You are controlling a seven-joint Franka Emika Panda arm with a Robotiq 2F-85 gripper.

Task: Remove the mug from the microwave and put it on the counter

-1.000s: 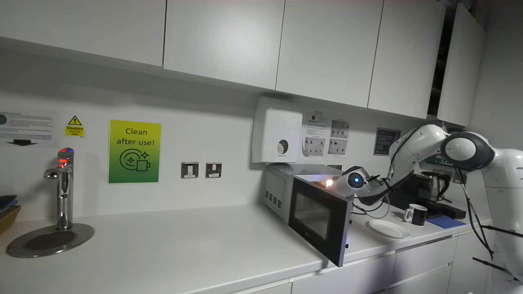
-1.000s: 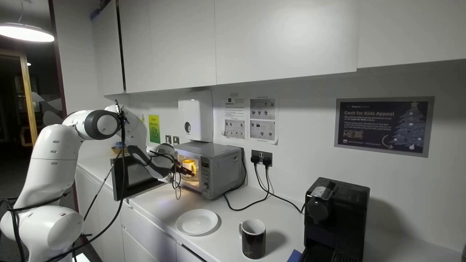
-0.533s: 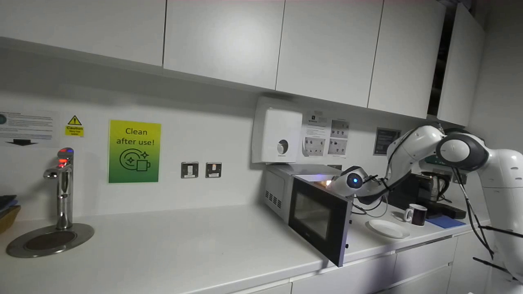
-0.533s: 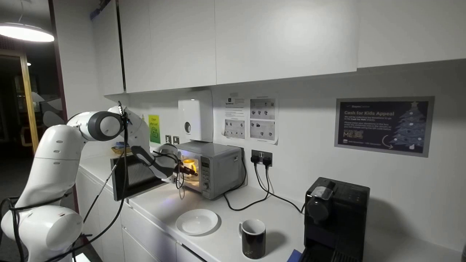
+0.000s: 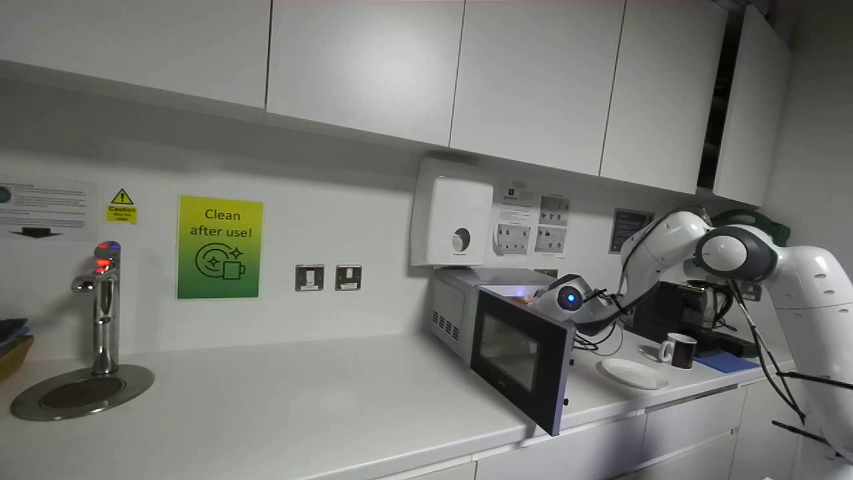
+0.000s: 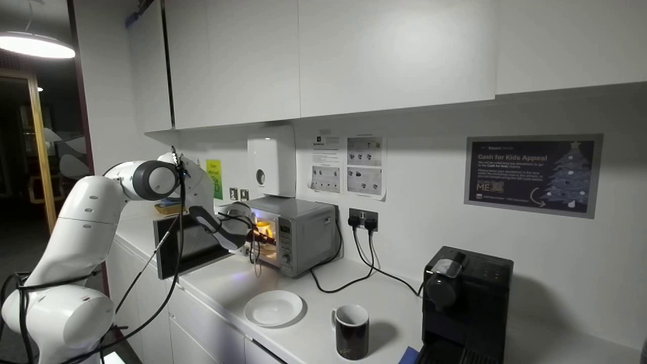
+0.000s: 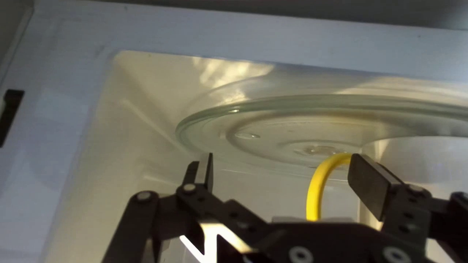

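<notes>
The silver-grey microwave (image 6: pixel 313 235) stands with its dark door (image 5: pixel 520 360) swung open and its interior lit. Inside it is the mug (image 6: pixel 264 227), yellow in that exterior view and partly covered by my gripper. Its yellow handle (image 7: pixel 314 197) shows in the wrist view, beside a pale rounded surface at the right that looks like its body. My gripper (image 7: pixel 281 160) is open inside the microwave; the handle lies between its fingers, nearer the right one, which overlaps the handle's top in view. Whether they touch I cannot tell. The white counter (image 5: pixel 300 400) runs beneath the microwave.
A glass turntable (image 7: pixel 256 106) lies inside the microwave. On the counter are a white plate (image 6: pixel 273 308), a black-and-white mug (image 6: pixel 352 336) and a black coffee machine (image 6: pixel 467 298). Cables (image 6: pixel 349 288) trail behind. The open door stands beside the arm.
My arm has reached forward, and the gripper has gone a little further into the microwave, covering more of the mug. Mug, door and plate look unmoved; the jaws have stayed open.
</notes>
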